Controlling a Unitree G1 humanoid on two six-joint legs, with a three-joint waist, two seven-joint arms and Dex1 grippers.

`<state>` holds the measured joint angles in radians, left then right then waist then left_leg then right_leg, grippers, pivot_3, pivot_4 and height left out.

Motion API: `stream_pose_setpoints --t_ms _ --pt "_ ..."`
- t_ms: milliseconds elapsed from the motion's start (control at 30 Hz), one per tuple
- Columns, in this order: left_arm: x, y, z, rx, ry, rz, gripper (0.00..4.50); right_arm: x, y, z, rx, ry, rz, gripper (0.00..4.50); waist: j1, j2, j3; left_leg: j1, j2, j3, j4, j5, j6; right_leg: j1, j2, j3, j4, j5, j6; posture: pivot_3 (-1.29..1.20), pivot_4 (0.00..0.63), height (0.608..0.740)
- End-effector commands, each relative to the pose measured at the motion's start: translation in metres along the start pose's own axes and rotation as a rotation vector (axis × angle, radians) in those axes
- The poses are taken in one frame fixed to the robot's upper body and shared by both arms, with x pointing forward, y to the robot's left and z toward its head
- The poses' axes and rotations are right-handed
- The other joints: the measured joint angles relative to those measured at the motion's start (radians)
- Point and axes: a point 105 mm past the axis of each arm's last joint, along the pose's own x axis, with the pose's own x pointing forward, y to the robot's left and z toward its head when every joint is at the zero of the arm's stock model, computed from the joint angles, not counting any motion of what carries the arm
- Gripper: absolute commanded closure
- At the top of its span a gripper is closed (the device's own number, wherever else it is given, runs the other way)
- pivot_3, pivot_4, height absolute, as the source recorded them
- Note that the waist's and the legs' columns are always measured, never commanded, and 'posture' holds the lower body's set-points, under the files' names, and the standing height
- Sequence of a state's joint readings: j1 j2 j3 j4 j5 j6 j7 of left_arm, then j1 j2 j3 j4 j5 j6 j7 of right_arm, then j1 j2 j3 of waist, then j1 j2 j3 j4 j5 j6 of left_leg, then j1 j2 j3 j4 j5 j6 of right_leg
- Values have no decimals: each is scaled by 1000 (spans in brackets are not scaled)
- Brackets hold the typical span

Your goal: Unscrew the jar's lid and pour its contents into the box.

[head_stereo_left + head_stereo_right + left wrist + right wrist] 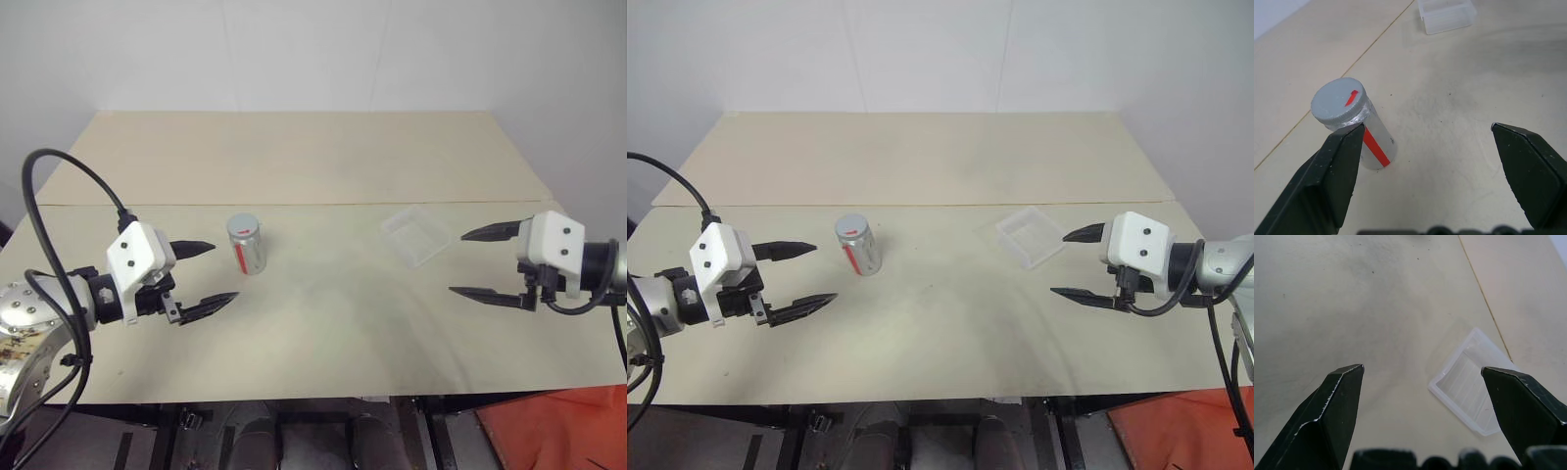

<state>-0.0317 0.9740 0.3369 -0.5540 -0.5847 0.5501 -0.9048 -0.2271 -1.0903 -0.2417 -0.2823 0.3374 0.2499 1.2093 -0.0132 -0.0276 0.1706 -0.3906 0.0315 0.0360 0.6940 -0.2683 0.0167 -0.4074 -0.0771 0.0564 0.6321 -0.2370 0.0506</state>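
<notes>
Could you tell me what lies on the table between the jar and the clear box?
Nothing: in the left eye view only bare table separates the jar from the box.

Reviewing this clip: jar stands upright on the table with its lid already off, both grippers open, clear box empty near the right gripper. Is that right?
Not quite: the lid is on the jar, as the left wrist view shows. The rest holds: the jar stands upright on the table, the left gripper and right gripper are open, and the clear box sits empty near the right one.

Jar upright, lid on; box well apart.
</notes>
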Motion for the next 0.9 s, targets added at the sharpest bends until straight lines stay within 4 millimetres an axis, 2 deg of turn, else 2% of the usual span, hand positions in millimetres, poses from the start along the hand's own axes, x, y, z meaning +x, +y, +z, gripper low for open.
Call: stream_pose_setpoints --t_ms 33,433,567,700,833,900 --pt "-4 2 7 33 -13 25 0 -7 -6 8 -44 -10 -28 45 0 0 0 0 0 0 0 0 0 0 0 0 0 0 0 0 150 740" --pt "-4 1 -1 11 -5 64 0 -4 -4 8 -39 -11 -26 45 0 0 0 0 0 0 0 0 0 0 0 0 0 0 0 0 150 740" --pt "-9 -6 -16 -44 -47 222 0 -1 -2 11 -26 -29 -45 45 -4 0 0 1 1 0 -1 0 0 0 0 2 -1 0 0 0 150 740" --pt "-8 -4 -36 -180 -189 436 0 6 2 18 -17 -77 -38 45 1 0 0 0 0 0 0 -1 1 0 0 2 -1 1 1 0 150 740" --pt "5 0 -69 -264 -257 603 0 14 1 22 -18 -107 -26 45 9 0 -1 3 0 1 1 -1 0 4 0 2 -3 4 0 0 150 740" --pt "17 3 -75 -272 -288 635 0 16 0 22 -23 -109 -19 45 11 0 -1 3 -1 2 2 0 1 4 0 3 -3 6 1 0 150 740"
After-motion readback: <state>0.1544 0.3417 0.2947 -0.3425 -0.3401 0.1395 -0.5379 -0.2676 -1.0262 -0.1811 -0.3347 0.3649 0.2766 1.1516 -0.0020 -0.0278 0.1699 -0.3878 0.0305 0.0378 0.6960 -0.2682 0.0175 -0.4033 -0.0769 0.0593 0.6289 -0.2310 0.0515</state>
